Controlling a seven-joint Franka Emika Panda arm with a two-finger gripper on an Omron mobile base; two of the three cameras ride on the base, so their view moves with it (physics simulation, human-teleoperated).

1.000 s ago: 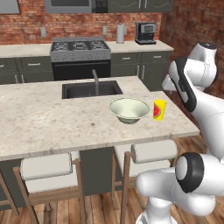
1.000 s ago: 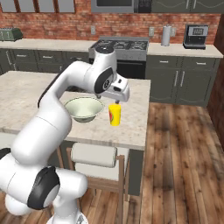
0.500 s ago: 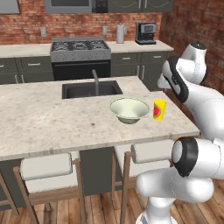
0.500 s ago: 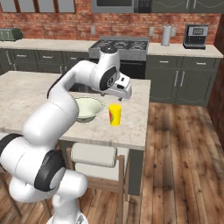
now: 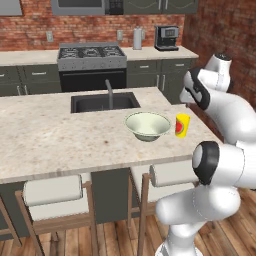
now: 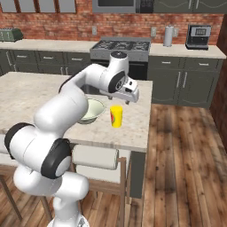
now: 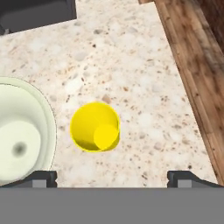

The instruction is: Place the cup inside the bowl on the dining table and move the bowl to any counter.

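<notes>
Gripper (image 7: 112, 177) was spread wide, released, holding nothing, pointing down over the yellow cup (image 7: 95, 127); its dark fingertips (image 7: 41, 177) stood far apart to either side at the bottom of the hand view. In right base view the gripper (image 6: 128, 96) hung above the cup (image 6: 116, 116), not touching it. Cup (image 5: 182, 125) stood upright w/ red patch on its side, near the right end of the island counter (image 5: 55, 140), close to that edge. Pale green-white bowl (image 5: 147, 125) sat just beside the cup, apart from it, toward the counter's middle. Black inset sink (image 5: 104, 101) w/ faucet lay behind the bowl. Cushioned stools (image 5: 54, 192) stood along the counter's near edge.
</notes>
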